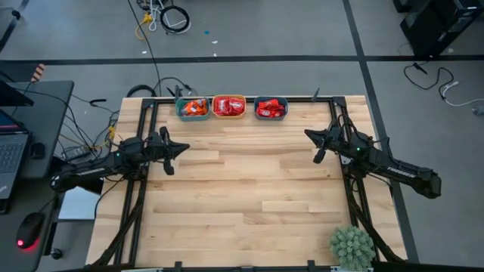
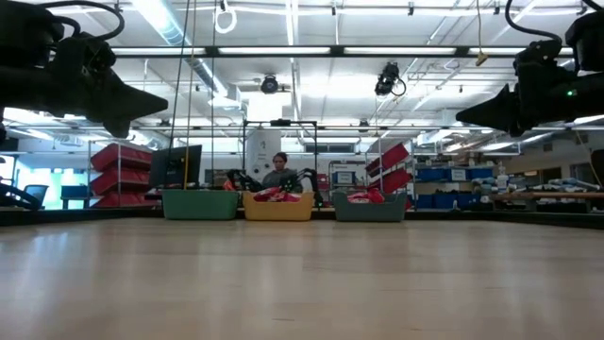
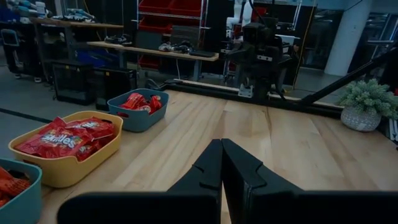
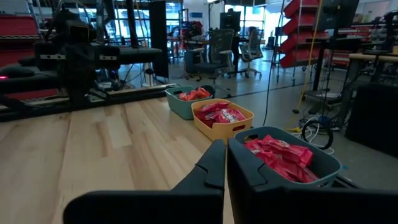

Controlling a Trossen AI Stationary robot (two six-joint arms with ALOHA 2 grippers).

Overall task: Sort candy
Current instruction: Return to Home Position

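Candy in red and orange wrappers fills three small bowls in a row at the table's far edge: a teal bowl (image 1: 192, 108) with orange packs, a yellow bowl (image 1: 228, 106) with red packs, a blue bowl (image 1: 271, 109) with red packs. In the left wrist view the yellow bowl (image 3: 65, 148) and blue bowl (image 3: 138, 109) show. My left gripper (image 1: 184, 148) hovers shut over the table's left side, my right gripper (image 1: 309, 135) hovers shut over the right side; both are well above the wood and hold nothing. Fingers are closed together in both wrist views (image 3: 222, 163) (image 4: 226, 163).
A small potted plant (image 1: 352, 246) stands at the table's near right corner. Black frame rails run along the left, right and far edges. The wide wooden middle of the table (image 1: 249, 181) carries nothing. A person sits far behind the bowls in the low view (image 2: 279, 170).
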